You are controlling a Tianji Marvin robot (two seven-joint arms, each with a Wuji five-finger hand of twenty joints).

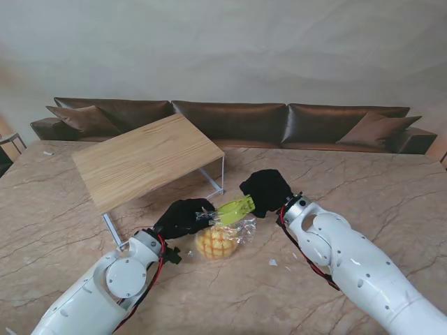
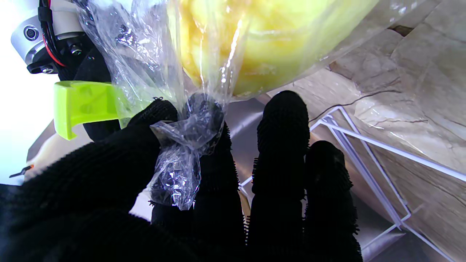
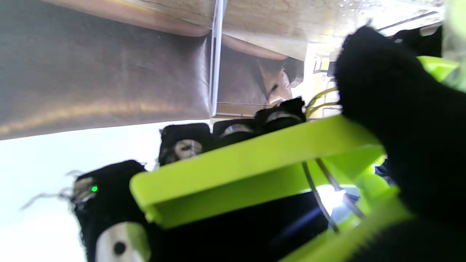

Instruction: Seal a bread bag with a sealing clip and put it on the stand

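A clear bread bag (image 1: pixel 222 239) with a yellow bun inside hangs just over the marble table, near its middle. My left hand (image 1: pixel 183 217), in a black glove, is shut on the bag's twisted neck (image 2: pixel 189 134). My right hand (image 1: pixel 267 191), also gloved, is shut on a lime-green sealing clip (image 1: pixel 234 208). The clip (image 3: pixel 255 167) reaches toward the neck; its end (image 2: pixel 82 105) shows beside the plastic in the left wrist view. Whether the clip's jaws surround the neck is unclear. The stand (image 1: pixel 145 160), a wooden top on white metal legs, sits behind my left hand.
A brown sofa (image 1: pixel 279 122) with cushions runs along the far edge of the marble table (image 1: pixel 70 230). A small white scrap (image 1: pixel 273 263) lies on the table near my right forearm. The stand's white legs (image 2: pixel 367 163) are close to my left fingers.
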